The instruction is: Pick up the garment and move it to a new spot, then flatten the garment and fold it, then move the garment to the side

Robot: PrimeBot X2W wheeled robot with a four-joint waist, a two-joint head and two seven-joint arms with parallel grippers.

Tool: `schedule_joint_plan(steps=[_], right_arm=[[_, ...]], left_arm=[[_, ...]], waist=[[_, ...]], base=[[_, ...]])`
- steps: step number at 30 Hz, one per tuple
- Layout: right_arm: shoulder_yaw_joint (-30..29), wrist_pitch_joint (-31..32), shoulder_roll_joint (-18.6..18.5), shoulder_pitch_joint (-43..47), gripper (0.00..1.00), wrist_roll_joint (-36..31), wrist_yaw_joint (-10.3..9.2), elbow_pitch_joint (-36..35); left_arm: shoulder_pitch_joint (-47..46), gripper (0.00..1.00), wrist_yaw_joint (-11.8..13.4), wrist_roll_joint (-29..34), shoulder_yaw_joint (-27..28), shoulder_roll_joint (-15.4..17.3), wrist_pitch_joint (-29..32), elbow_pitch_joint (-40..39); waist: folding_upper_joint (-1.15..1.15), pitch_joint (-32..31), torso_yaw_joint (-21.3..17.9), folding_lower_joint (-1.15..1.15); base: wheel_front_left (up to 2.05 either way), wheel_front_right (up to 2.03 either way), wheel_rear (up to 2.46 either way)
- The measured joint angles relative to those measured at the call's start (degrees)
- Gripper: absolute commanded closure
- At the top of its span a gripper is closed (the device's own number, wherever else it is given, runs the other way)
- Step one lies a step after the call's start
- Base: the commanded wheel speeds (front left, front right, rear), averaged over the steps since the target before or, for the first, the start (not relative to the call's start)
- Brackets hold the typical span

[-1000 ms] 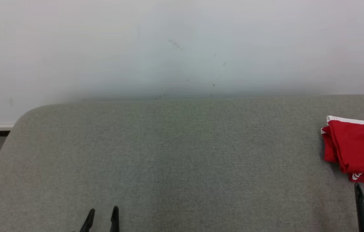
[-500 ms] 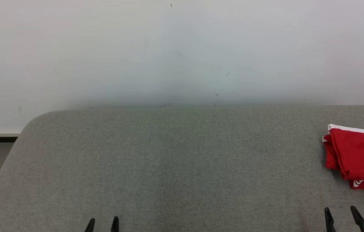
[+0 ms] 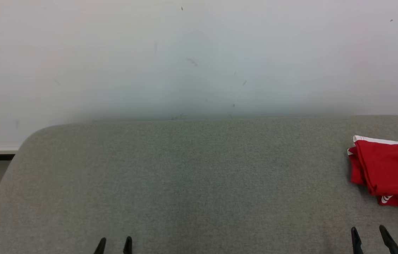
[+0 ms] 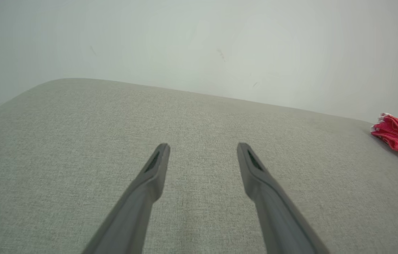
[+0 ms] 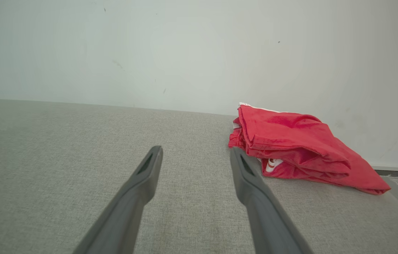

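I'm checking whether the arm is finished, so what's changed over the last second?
The right fingers drew back from the folded red garment toward the robot and slightly left, open and empty. The head camera shifted too. The garment stays on the right side of the grey fabric surface; the left fingers stay open.

No text, number or brand name can be read. The red garment [image 3: 385,169] bears a small white mark [image 3: 385,199] at its near edge, too small to make out
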Motion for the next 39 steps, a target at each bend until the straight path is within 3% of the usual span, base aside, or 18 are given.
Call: schedule_joint_plan(steps=[1, 8, 23, 39], right_arm=[[0.0, 0.0, 0.1, 0.0, 1.0, 0.0, 0.0, 0.3], [0.1, 1.2, 0.8, 0.7, 1.0, 2.0, 0.01, 3.2], [-0.2, 5.1, 0.8, -0.7, 1.0, 18.7, 0.0, 2.6], [-0.5, 8.5, 0.9, -2.9, 1.0, 33.0, 0.0, 1.9]], left_arm=[[0.0, 1.0, 0.0, 0.1, 0.0, 0.0, 0.0, 0.2], [0.7, 1.0, 0.0, -1.4, -0.1, -0.3, 0.7, 3.0], [-1.5, 1.0, -0.4, -17.1, 2.0, -0.3, 4.7, 3.0], [-4.0, 1.0, -0.9, -29.9, 3.9, -0.3, 8.1, 2.9]], waist=[[0.0, 0.0, 0.0, 0.0], [0.0, 0.1, 0.0, 0.0], [0.0, 0.7, 0.1, 0.0], [0.0, 1.2, 0.2, 0.0]], base=[[0.0, 0.0, 0.0], [0.0, 0.0, 0.0], [0.0, 0.0, 0.0], [0.0, 0.0, 0.0]])
